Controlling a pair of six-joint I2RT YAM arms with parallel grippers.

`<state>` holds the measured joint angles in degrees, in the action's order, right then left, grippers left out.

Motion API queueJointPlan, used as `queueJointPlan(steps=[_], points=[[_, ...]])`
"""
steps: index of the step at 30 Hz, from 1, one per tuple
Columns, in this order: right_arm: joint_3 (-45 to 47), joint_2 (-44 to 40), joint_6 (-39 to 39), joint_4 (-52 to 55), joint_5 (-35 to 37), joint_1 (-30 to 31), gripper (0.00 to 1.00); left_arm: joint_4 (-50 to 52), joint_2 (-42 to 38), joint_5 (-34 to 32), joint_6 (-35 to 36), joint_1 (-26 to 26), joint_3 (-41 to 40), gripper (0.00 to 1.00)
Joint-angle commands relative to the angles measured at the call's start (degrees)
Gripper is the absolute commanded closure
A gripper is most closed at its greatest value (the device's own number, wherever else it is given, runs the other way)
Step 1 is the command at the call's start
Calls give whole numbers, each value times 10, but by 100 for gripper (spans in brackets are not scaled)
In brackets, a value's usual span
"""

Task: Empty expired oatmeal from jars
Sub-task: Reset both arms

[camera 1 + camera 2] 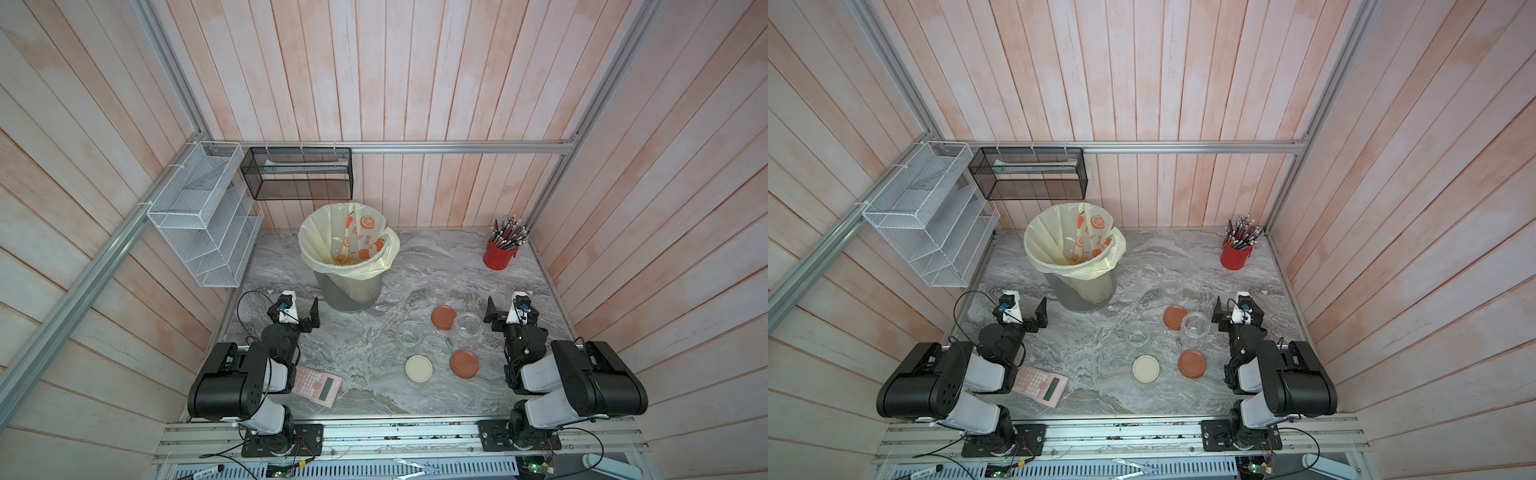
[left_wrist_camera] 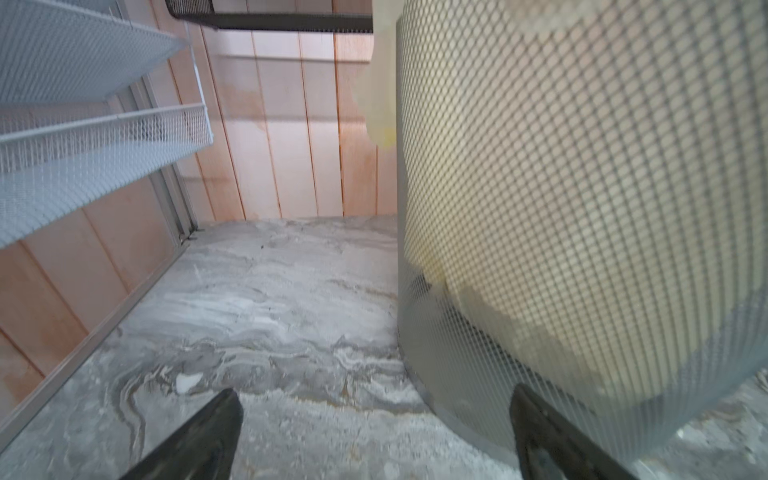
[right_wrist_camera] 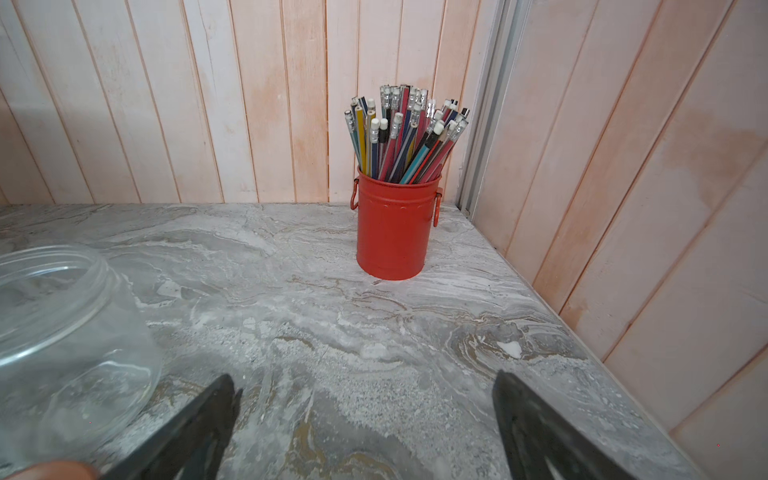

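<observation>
Black left gripper point(image 2: 376, 392) spread wide, holding nothing, right gripper point(image 3: 365, 378) likewise, near jar point(image 3: 62, 332).

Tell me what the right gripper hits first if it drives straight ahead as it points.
Likely the red metal cup of pencils; from the right gripper only bare grey marble tabletop lies before it. The clear lidless jar sits off to one side. Depth uncertain.

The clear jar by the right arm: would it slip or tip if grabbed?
Probably light: the jar looks empty and open. Its smooth clear wall may be slippery. Squat and upright, it seems unlikely to tip.
</observation>
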<state>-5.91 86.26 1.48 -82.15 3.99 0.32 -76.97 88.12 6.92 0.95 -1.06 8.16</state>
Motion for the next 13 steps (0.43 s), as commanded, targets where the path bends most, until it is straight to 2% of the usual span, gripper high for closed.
queueJointPlan(steps=[1,5,13], points=[[-68,4,-3,116,6,2,2,68,-4,2,5,-2,42,0],[-76,5,-14,128,-7,-8,2,146,2,-44,-11,-3,88,0],[-85,10,-18,138,-17,-15,2,141,1,-43,-12,-3,85,0]])
